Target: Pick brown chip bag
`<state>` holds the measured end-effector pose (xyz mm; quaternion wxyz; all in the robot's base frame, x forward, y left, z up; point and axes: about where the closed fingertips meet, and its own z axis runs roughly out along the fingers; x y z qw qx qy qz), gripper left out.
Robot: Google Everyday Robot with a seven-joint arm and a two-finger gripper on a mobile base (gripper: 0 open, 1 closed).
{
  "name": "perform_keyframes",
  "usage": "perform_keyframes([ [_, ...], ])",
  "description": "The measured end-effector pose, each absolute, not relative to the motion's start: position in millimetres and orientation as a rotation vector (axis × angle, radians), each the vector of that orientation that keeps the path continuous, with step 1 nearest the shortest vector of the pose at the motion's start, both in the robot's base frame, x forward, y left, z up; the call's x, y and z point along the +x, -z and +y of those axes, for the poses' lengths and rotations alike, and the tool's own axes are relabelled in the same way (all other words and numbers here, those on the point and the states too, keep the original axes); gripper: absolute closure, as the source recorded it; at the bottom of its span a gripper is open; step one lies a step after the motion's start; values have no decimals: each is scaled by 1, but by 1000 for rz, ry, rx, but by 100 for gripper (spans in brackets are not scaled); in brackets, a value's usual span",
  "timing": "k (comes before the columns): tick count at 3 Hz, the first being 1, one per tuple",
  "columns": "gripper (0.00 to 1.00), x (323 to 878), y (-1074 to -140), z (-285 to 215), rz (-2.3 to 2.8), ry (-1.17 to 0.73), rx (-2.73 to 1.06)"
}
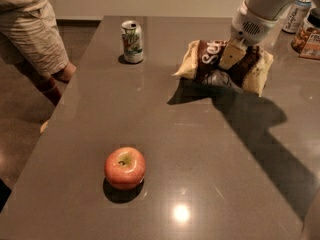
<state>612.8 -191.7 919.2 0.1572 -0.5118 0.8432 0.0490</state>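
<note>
Brown and crinkly, the bag (210,59) is at the far right part of the worktop (180,129), under the white arm. The gripper (229,63) comes from above onto its middle, and the fingers (232,54) are closed on the bag: one pale finger lies flat on the front face, the other is hidden behind. The foil is bunched at this place, I think because the squeeze gathers it. A dark shadow lies under the left end, so the bag seems raised a little, not resting. The can (132,41) and the apple (125,167) stand well apart, so they should not disturb the lift. A person (30,34) stands at the left edge.
</note>
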Motion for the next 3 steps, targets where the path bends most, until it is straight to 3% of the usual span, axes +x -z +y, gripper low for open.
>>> perform_keyframes([
  [3,100,621,-986,-167,2234,-163,-1463],
])
